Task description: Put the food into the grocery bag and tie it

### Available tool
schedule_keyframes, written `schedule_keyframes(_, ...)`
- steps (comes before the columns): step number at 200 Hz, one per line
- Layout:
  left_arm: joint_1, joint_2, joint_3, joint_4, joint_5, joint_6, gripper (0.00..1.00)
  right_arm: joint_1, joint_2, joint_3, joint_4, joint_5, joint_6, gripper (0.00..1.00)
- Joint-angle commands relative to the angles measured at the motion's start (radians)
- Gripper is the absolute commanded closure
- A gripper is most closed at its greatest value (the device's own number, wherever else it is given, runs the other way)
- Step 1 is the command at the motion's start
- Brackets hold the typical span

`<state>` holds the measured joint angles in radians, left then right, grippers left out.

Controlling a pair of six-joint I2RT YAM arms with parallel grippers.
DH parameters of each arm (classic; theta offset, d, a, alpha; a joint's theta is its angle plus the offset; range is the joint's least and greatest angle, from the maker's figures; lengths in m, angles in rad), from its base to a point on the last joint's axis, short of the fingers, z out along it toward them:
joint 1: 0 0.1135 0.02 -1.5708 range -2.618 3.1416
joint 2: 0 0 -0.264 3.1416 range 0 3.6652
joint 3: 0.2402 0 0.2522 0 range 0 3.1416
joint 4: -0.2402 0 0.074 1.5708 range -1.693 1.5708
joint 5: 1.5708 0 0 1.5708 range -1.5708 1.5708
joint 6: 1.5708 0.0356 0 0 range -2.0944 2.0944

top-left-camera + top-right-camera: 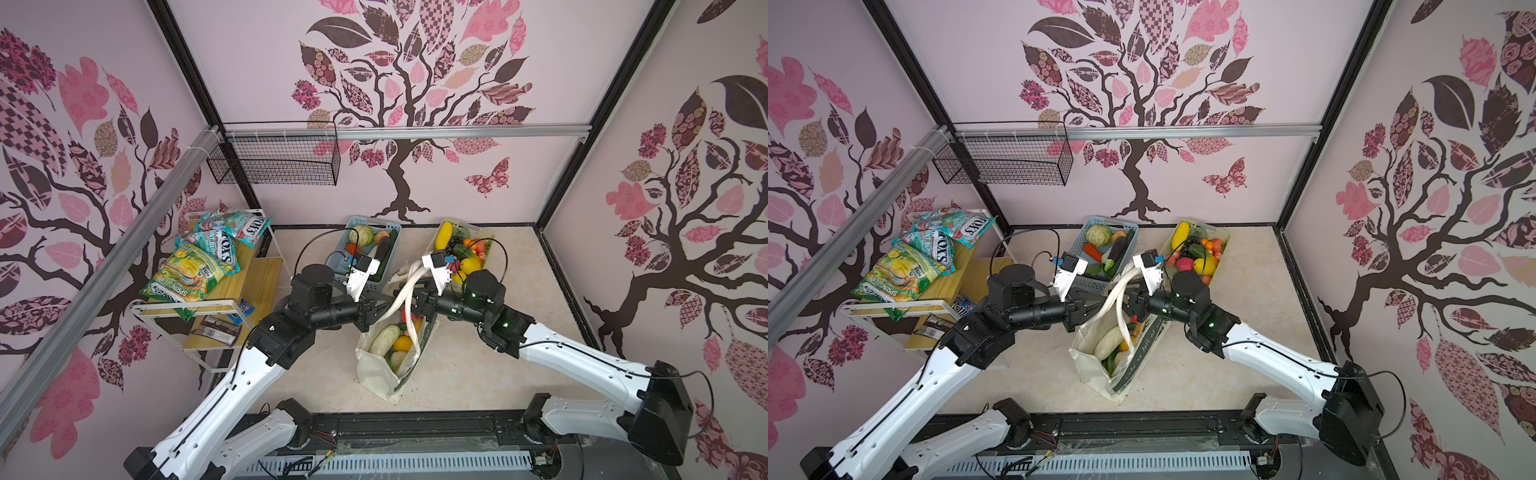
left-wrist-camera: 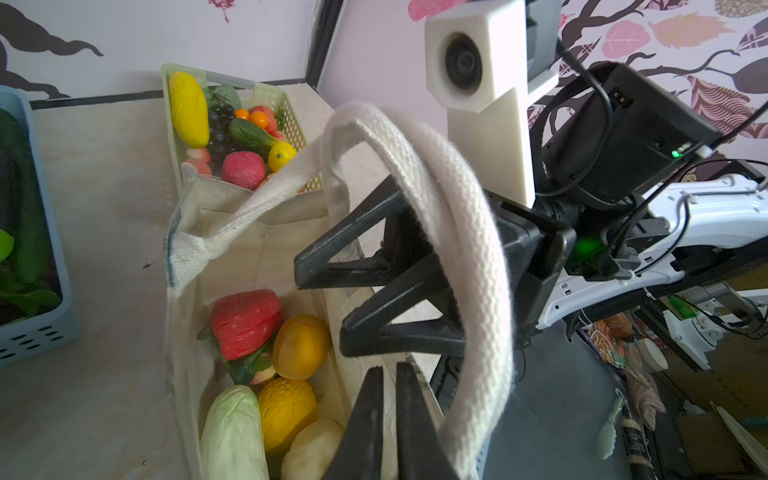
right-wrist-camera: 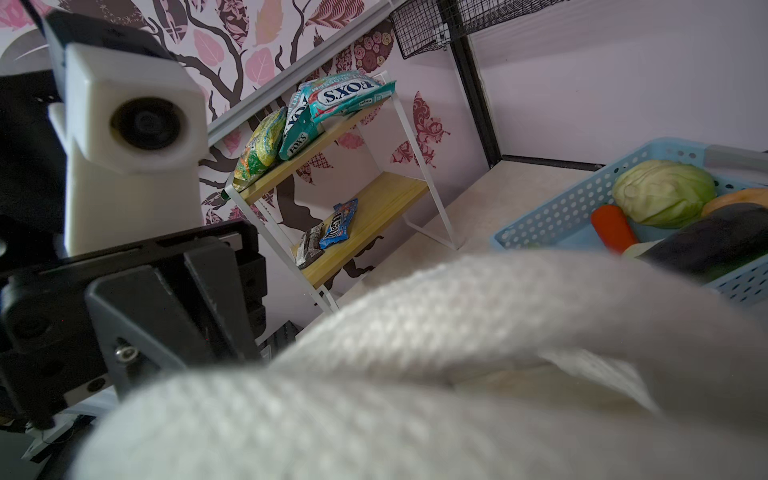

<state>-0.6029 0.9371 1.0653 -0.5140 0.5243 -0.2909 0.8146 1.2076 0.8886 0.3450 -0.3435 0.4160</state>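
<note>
Loosely, the grocery bag straps (image 2: 469,257) drape across the spread right claw (image 2: 320,305).

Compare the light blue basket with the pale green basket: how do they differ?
Contents: the light blue basket holds a cabbage, a carrot and a dark aubergine; the pale green basket holds a long yellow fruit, grapes and small orange fruits. Position: in both top views the blue basket stands left of the green one. Both are perforated plastic, and neither is empty.
</note>
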Motion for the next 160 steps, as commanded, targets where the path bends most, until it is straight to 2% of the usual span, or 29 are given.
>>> schedule_keyframes(1,-0.005,-0.025,-0.003,-0.004,-0.030,0.014,0.87,-0.006,0.009,0.076,-0.066,0.037,0.001,0.57)
schedule_keyframes(15,-0.005,-0.030,0.009,0.007,-0.089,0.005,0.86,-0.005,0.005,0.092,-0.114,0.040,-0.004,0.56)
schedule_keyframes(29,-0.003,-0.014,0.037,0.015,-0.148,-0.009,0.76,-0.006,-0.003,0.097,-0.155,0.040,-0.009,0.54)
schedule_keyframes(48,-0.003,0.038,0.091,0.017,-0.155,-0.018,0.65,-0.005,-0.020,0.089,-0.216,0.035,-0.009,0.52)
schedule_keyframes(76,-0.004,0.114,0.151,0.014,-0.139,-0.028,0.57,-0.005,-0.065,0.048,-0.281,0.022,0.004,0.49)
schedule_keyframes(114,-0.001,0.182,0.192,0.014,-0.102,0.025,0.52,-0.005,-0.119,0.010,-0.341,0.034,0.008,0.49)
schedule_keyframes(160,0.009,0.239,0.149,0.124,0.002,0.113,0.41,-0.006,-0.200,-0.021,-0.396,0.057,0.031,0.50)
